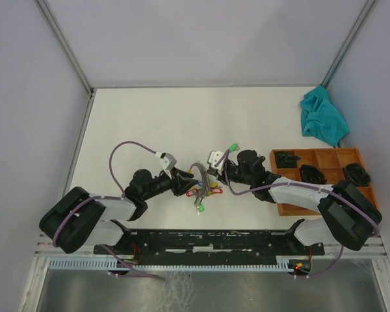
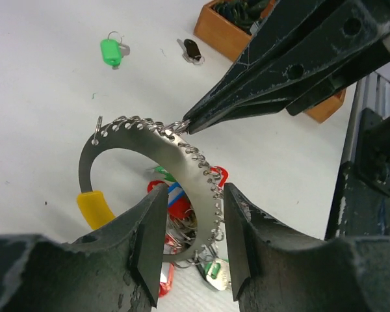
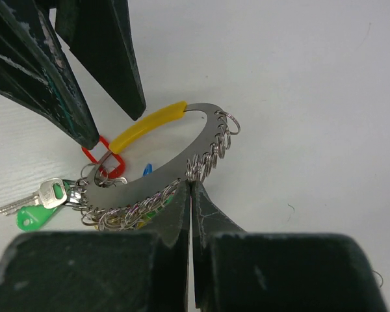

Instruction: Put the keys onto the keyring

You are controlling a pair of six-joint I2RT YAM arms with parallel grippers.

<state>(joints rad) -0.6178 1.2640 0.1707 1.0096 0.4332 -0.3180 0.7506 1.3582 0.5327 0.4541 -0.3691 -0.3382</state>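
The keyring point(image 2: 157, 138) hangs tilted above the tabletop point(image 2: 45, 130), held only by the right pincer. The left pincer point(image 2: 195, 198) is closing on its flat band near the yellow sleeve. The right pincer point(image 3: 192, 187) is pinched tight on one small wire loop along its edge. The green key point(image 2: 110, 51) and black key point(image 2: 192, 49) lie loose beyond, near the wooden tray point(image 2: 216, 31).

Teal cloth point(image 1: 324, 120) near wooden tray point(image 1: 326, 158) (black items point(image 1: 310, 173) inside).
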